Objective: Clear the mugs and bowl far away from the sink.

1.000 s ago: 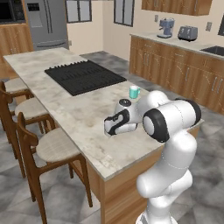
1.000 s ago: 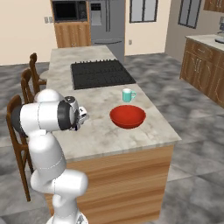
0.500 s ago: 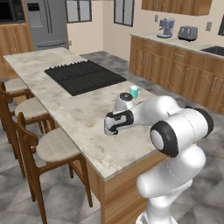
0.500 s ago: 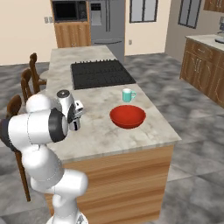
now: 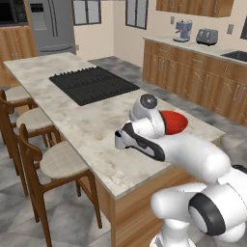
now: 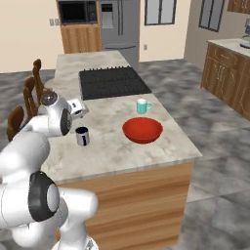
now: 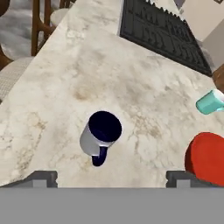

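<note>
The dark grey-blue mug [image 6: 82, 136] [image 7: 100, 133] stands upright on the island counter [image 6: 112, 146], handle toward the hand camera. My gripper [image 6: 78, 108] [image 7: 111, 178] hovers above and behind it, open, with nothing between its fingertips [image 7: 42, 177]. To the right sit the light teal mug [image 6: 142, 106] [image 7: 210, 102] and, nearer the counter's end, the red bowl [image 6: 142, 130] [image 7: 208, 158] [image 5: 174, 122]. In the left base view my hand [image 5: 137, 140] and arm cover both mugs. A dark corner of the sink [image 5: 237, 55] shows in the far wall counter.
A black cooktop [image 5: 94, 84] [image 6: 112, 82] lies in the island beyond the mugs. Wooden chairs [image 5: 50, 161] [image 6: 34, 90] line the island's left side. A coffee machine [image 5: 182, 30] and toaster [image 5: 206, 35] stand on the far counter.
The hand has drawn up and back from the dark mug, which now stands free on the counter. The arm's elbow has swung down toward the cameras.
</note>
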